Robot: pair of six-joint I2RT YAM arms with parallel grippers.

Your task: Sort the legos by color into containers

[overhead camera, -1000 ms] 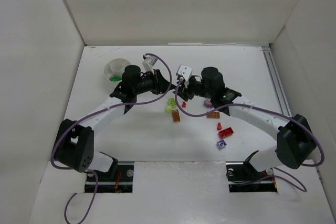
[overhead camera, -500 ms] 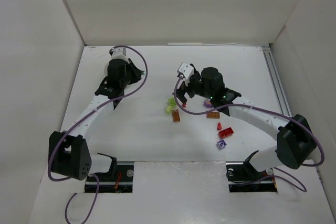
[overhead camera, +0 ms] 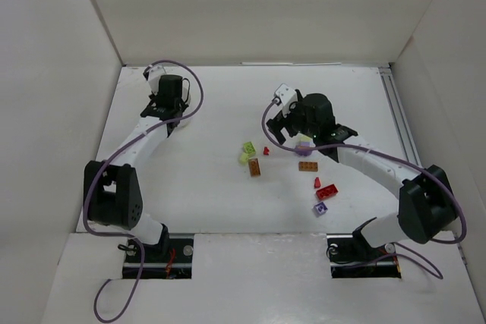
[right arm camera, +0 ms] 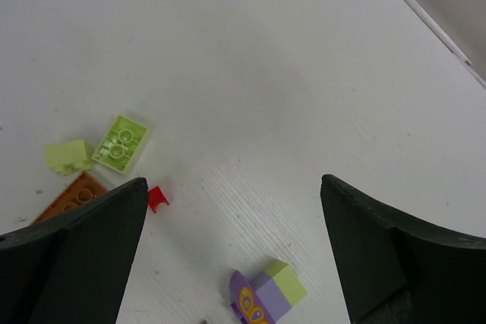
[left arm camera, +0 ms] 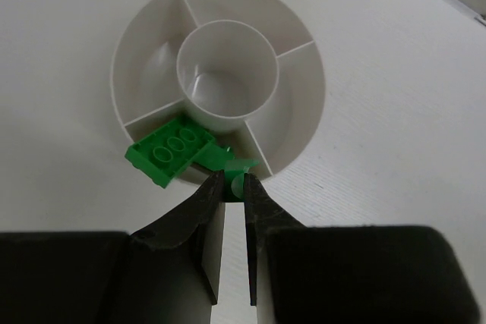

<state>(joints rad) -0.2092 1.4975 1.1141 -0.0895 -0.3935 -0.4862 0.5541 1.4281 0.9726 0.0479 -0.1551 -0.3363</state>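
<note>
In the left wrist view the round white dish [left arm camera: 300, 96] with divided containers lies just ahead of my left gripper [left arm camera: 231, 185]. That gripper is shut on a small green lego [left arm camera: 237, 174] at the dish's near rim. A larger green brick [left arm camera: 170, 150] rests tilted across the near-left rim. From above, my left gripper [overhead camera: 168, 108] covers the dish. My right gripper [right arm camera: 234, 181] is open over bare table. Near it lie a purple-and-lime lego [right arm camera: 272, 294], a tiny red one [right arm camera: 158, 198], two lime ones [right arm camera: 121, 142] and an orange-brown plate [right arm camera: 72, 195].
More legos lie mid-table in the top view: an orange-brown brick [overhead camera: 307, 165], red pieces [overhead camera: 326, 192] and a purple one [overhead camera: 320, 208]. White walls enclose the table on three sides, and a metal rail [overhead camera: 399, 123] runs along the right edge.
My left arm swung from mid-table out to the dish at the far left, jaws staying shut. My right gripper opened wide and drew back slightly to the right.
</note>
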